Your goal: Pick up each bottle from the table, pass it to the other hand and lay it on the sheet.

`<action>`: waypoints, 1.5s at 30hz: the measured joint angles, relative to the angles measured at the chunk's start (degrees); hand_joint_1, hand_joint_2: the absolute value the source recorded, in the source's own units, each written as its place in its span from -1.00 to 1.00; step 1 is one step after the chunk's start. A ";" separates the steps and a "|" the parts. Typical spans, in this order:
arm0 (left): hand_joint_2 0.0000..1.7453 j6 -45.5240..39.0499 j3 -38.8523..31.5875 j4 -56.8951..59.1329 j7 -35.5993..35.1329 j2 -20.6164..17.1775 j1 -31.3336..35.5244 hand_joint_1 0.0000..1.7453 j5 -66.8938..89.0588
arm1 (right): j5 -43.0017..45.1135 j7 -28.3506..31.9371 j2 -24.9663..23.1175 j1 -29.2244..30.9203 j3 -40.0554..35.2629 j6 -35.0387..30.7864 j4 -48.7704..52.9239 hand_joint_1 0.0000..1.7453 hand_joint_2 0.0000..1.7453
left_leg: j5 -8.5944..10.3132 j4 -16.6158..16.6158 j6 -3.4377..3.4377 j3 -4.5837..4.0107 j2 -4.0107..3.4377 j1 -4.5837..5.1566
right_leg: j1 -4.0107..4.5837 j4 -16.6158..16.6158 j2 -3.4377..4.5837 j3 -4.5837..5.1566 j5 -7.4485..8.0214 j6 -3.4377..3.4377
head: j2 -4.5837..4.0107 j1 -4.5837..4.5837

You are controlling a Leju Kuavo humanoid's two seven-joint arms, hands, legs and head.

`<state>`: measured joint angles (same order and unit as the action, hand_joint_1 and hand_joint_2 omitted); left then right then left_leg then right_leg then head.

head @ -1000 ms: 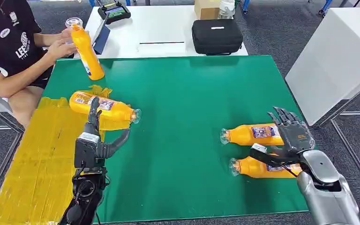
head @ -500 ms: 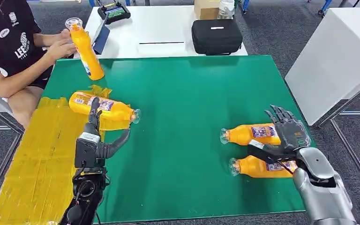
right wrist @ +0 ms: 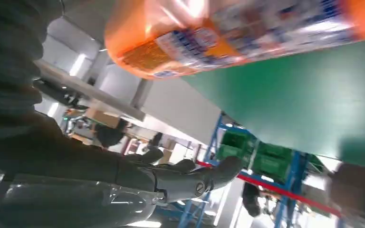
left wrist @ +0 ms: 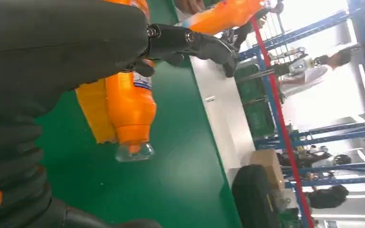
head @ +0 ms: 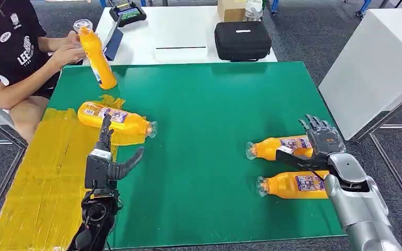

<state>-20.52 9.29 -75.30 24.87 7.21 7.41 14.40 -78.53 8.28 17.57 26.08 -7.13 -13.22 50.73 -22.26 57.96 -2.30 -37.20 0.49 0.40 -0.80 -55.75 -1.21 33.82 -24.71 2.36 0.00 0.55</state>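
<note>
Two orange bottles lie on their sides on the green table (head: pixel 204 115) at the right: a far bottle (head: pixel 277 148) and a near bottle (head: pixel 294 184). My right hand (head: pixel 319 142) is over the far bottle's base end, fingers spread, its thumb low between the two bottles. The right wrist view has that bottle (right wrist: pixel 228 33) close to the spread fingers (right wrist: pixel 185 178). A third bottle (head: pixel 116 119) lies on the yellow sheet (head: pixel 47 172). My left hand (head: pixel 104 156) stands just short of it, fingers apart, holding nothing; the left wrist view shows this bottle (left wrist: pixel 130 104).
A seated person is at the back left, and a fourth orange bottle (head: pixel 97 55) stands upright at the table's corner. Behind the green table stands a white table (head: pixel 178 31) with a black case (head: pixel 242 39). A white block (head: pixel 377 57) stands at the right.
My right hand has moved slightly away from me, still over the far bottle. The left hand has barely shifted. The bottles lie as before.
</note>
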 measured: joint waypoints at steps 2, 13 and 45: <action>1.00 0.00 -0.02 0.81 0.02 0.02 0.00 -1.00 -0.02 | -0.50 -0.59 0.48 0.84 -0.11 0.04 -1.96 -1.00 1.00 | 0.00 0.00 0.00 0.00 0.01 0.00 | 0.00 0.00 0.00 0.00 0.00 0.00 | 0.00 -0.02; 1.00 0.00 -0.09 3.87 -0.02 0.02 1.61 -1.00 0.11 | 1.62 -0.13 2.23 4.89 -0.17 5.66 -10.62 -1.00 1.00 | 0.01 0.01 0.00 0.00 -0.01 0.00 | 0.00 0.00 0.00 0.00 0.01 0.02 | 0.00 0.00; 1.00 -1.25 -0.13 8.24 0.61 0.00 3.04 -1.00 0.44 | 3.91 1.38 1.99 4.52 -1.22 -0.09 -16.54 0.76 1.00 | 0.00 0.01 0.00 0.03 -0.02 -0.02 | 0.01 0.00 0.01 -0.01 0.01 0.02 | 0.00 0.00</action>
<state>-21.77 9.16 -67.06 25.49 7.21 10.44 14.84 -74.62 9.66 19.56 30.60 -8.35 -13.31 34.18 -22.26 57.98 -2.30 -37.16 0.47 0.38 -0.79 -55.75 -1.21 33.81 -24.70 2.38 0.00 0.55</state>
